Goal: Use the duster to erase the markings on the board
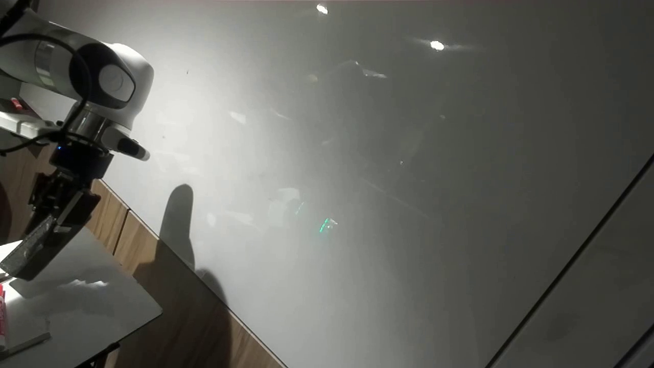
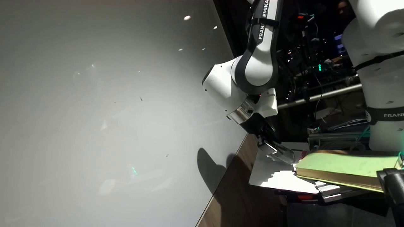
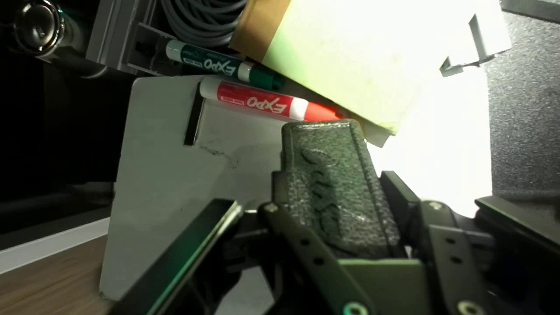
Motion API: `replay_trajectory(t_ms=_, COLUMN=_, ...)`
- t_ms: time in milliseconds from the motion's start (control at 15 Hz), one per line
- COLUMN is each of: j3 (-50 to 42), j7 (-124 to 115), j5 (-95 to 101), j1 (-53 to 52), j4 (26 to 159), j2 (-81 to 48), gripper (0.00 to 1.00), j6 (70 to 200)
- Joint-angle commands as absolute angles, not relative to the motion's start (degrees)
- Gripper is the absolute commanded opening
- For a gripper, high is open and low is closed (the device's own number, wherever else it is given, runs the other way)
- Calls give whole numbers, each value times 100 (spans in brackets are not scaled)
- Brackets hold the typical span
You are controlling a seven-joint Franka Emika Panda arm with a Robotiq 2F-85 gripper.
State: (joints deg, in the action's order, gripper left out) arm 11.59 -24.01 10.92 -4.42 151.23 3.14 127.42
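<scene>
The black, hard-edged gripper [image 3: 336, 192] holds the duster [image 3: 334, 175], a grainy, round-cornered dark block, by its long sides over the smooth white table [image 3: 162, 175]; a cylindrical red marker [image 3: 262, 100] and a green marker [image 3: 212, 62] lie nearby; wood-grained panelling [image 1: 173, 306] edges the glossy board [image 1: 347, 286].

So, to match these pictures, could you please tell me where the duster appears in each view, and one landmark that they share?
In an exterior view: the duster is at the lower left, close to the picture's edge.
In an exterior view: the duster is right of centre, in the lower half.
In the wrist view: the duster is just right of the middle.
Shared landmark: the white table, behind the duster in all three views.
</scene>
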Motion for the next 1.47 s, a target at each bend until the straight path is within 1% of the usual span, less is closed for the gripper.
replay_trajectory(t_ms=0, j3=985, j7=-2419, j5=1184, j1=-495, j4=15095, j2=131, gripper=29, j6=12924)
replay_trajectory(t_ms=400, j3=744, j7=-2404, j5=1310, j1=-443, j4=14972, j2=-59, gripper=29, j6=13074)
replay_trajectory(t_ms=1133, j3=643, j7=-2404, j5=1280, j1=-514, j4=14750, j2=-442, gripper=29, j6=13156)
replay_trajectory(t_ms=1267, j3=631, j7=-2421, j5=1283, j1=-511, j4=14744, j2=-436, gripper=80, j6=13156)
replay_trajectory(t_ms=1333, j3=626, j7=-2413, j5=1291, j1=-512, j4=14742, j2=-431, gripper=80, j6=13158)
replay_trajectory(t_ms=1400, j3=616, j7=-2411, j5=1300, j1=-513, j4=14733, j2=-444, gripper=85, j6=13168)
